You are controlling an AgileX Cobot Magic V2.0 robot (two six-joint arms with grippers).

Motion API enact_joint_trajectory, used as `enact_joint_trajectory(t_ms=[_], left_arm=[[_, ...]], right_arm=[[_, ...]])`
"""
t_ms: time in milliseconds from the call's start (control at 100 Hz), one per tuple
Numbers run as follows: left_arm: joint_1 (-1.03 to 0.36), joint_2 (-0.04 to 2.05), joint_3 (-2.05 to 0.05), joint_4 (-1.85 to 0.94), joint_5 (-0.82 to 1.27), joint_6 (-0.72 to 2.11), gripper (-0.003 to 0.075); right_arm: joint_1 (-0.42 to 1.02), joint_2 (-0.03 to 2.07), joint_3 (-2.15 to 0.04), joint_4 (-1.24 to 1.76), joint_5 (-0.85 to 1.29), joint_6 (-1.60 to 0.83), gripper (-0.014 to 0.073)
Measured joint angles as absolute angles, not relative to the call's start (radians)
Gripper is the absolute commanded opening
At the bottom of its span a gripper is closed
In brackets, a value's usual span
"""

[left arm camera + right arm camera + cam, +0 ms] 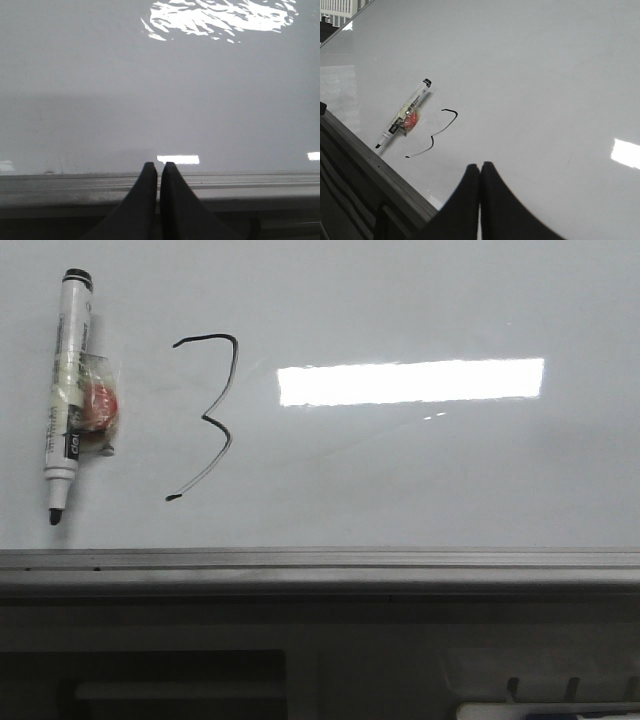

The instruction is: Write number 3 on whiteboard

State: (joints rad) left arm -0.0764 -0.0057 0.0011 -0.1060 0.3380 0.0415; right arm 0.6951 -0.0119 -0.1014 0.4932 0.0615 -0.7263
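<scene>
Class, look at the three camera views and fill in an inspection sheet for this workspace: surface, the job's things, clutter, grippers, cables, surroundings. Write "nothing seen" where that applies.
Surface: glossy pale grey-white whiteboard with a grey metal frame edge, lying flat; bright rectangular light reflection on it.
Job's things: thin black angular hand-drawn number 3 is on the board; white marker pen with black tip lies uncapped beside it, on its left in the front view, tip towards the frame, not touching the ink.
Clutter: small clear wrapper with a red-orange blob attached at the marker's barrel.
Grippers: left gripper shut, empty; right gripper shut, empty.
Cables: nothing seen.
Surroundings: dark grey ledge below the frame.
</scene>
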Motion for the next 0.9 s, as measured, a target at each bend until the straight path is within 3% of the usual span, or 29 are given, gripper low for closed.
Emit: enact_joint_trajectory(t_ms=[320,510,720,900], left_arm=[[-0.076,-0.006,0.0,-0.106,0.338,0.042,-0.002],[-0.076,-0.006,0.001,-0.106,0.338,0.042,-0.002],[-0.076,-0.006,0.0,-0.106,0.338,0.042,-0.002],[-0.076,-0.006,0.001,-0.106,0.338,0.042,-0.002]], right_arm=[[0.695,-0.012,-0.101,0.471,0.05,-0.705,-0.005],[0.64,-0.012,-0.101,0.093,0.035,-0.284,-0.005],[0.436,-0.012,-0.101,-0.011,0.056,-0.138,-0.005],[0.166,-0.012,-0.1,-0.018,0.06,-0.131,-0.005]])
